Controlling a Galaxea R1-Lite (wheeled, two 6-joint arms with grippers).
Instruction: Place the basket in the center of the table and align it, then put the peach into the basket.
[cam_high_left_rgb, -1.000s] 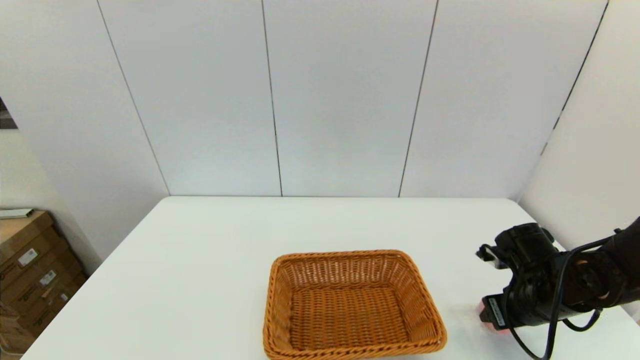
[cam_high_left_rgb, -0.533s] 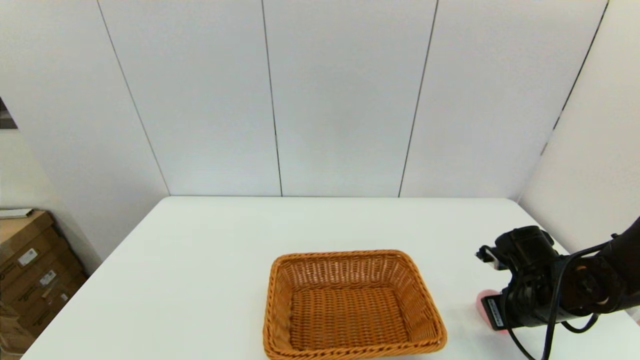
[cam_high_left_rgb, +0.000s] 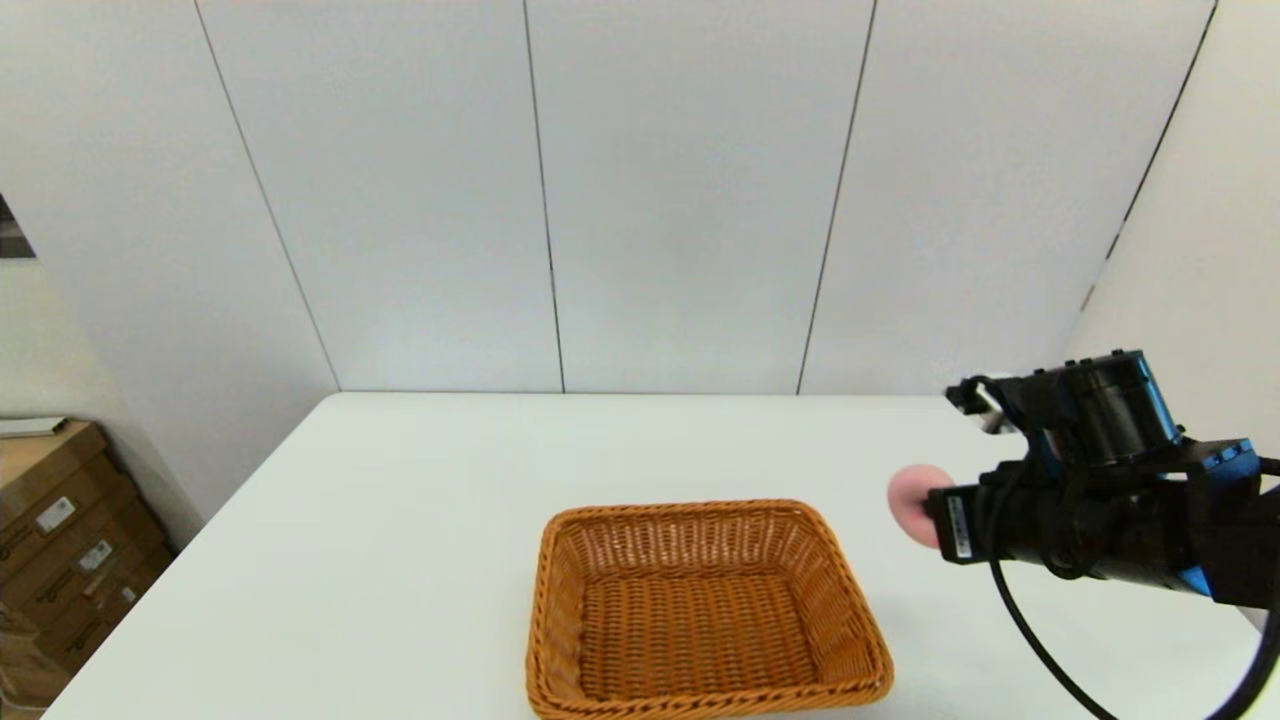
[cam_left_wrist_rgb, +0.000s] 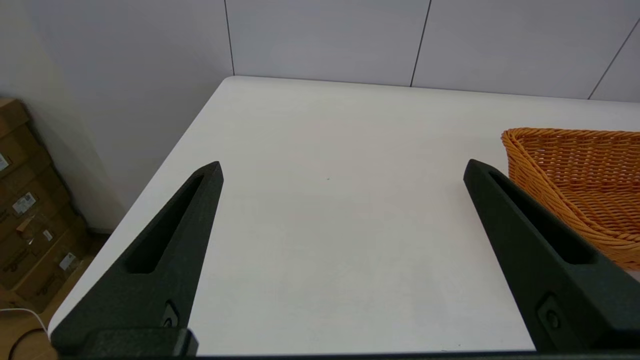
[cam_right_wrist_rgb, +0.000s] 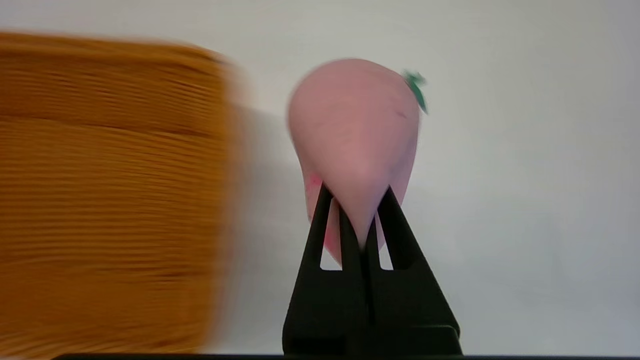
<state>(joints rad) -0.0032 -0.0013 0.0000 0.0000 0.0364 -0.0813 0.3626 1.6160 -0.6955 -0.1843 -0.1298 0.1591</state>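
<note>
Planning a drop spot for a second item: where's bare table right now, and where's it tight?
Bare: the table left of the basket, in front of the open left gripper, and the strip between the basket and the far edge. The basket floor is bare too. Tight: right of the basket, where the right gripper holds the peach above the table.

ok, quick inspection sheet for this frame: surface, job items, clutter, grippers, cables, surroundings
Surface: white table, bare apart from the basket.
Job's things: basket empty, near the front edge; peach held above the table, right of the basket.
Clutter: nothing seen.
Grippers: right gripper shut on the peach; left gripper open and empty.
Cables: black cable hanging from the right arm.
Surroundings: grey wall panels; cardboard boxes on the left.
</note>
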